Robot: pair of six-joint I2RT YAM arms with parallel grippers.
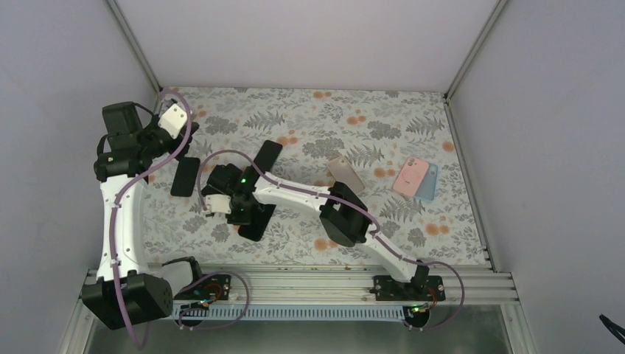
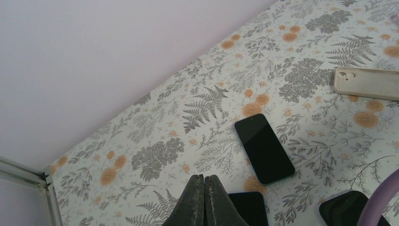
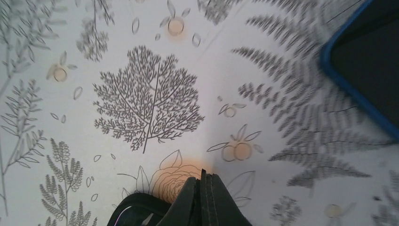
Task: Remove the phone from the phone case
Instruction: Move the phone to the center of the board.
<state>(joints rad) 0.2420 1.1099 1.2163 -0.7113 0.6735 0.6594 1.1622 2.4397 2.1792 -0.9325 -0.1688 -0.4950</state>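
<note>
Open tablecloth (image 1: 309, 110) along far wall (image 1: 309, 44), black phones (image 1: 267, 156) crowding left-centre

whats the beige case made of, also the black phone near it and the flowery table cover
Beige case: probably soft silicone or rubbery plastic with a matte finish; it shows no glare and has rounded corners.
Black phone: the front looks like glossy glass, smooth and evenly dark.
Table cover: a matte printed sheet lying flat; fabric or vinyl, cannot tell which.
</note>
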